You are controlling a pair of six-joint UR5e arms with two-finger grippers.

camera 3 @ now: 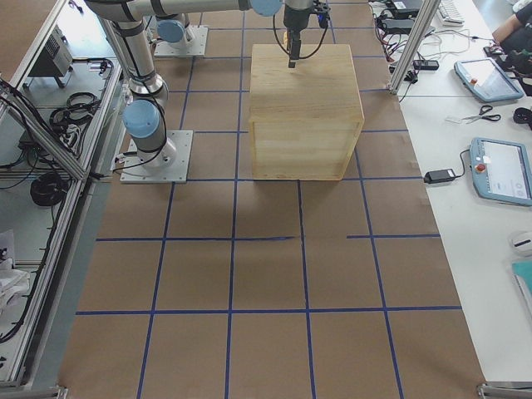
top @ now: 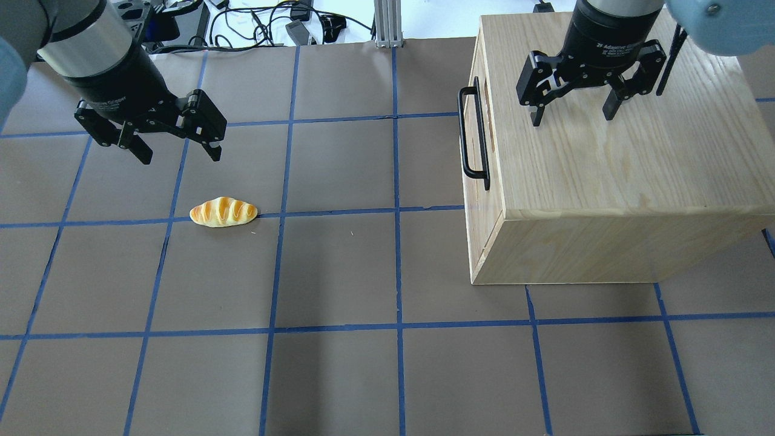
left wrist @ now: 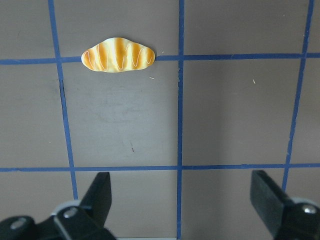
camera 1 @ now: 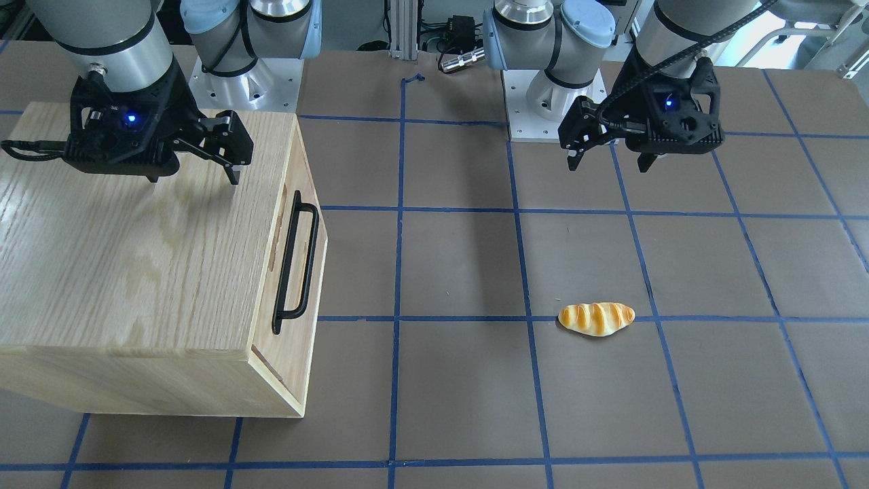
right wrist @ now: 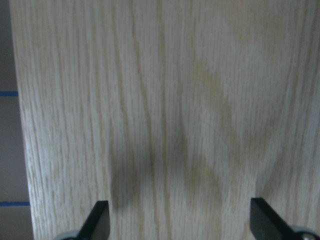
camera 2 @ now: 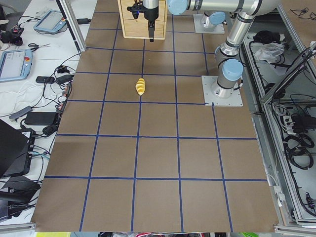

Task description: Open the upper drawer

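Note:
The upper drawer (camera 1: 297,258) is the pale-wood front panel of an oak-grain cabinet (top: 605,169). It looks shut. Its long black bar handle (camera 1: 309,265) faces the table's middle and also shows in the overhead view (top: 461,130). My right gripper (top: 572,117) hangs open and empty over the cabinet's top, back from the handle edge. The right wrist view shows only wood grain between its fingertips (right wrist: 97,220). My left gripper (top: 180,156) is open and empty above the bare table, far from the cabinet.
A toy bread roll (top: 223,212) lies on the brown table just in front of my left gripper; it shows in the left wrist view (left wrist: 118,55). Blue tape lines grid the table (top: 339,272). Both arm bases (camera 1: 550,102) stand at the robot's edge.

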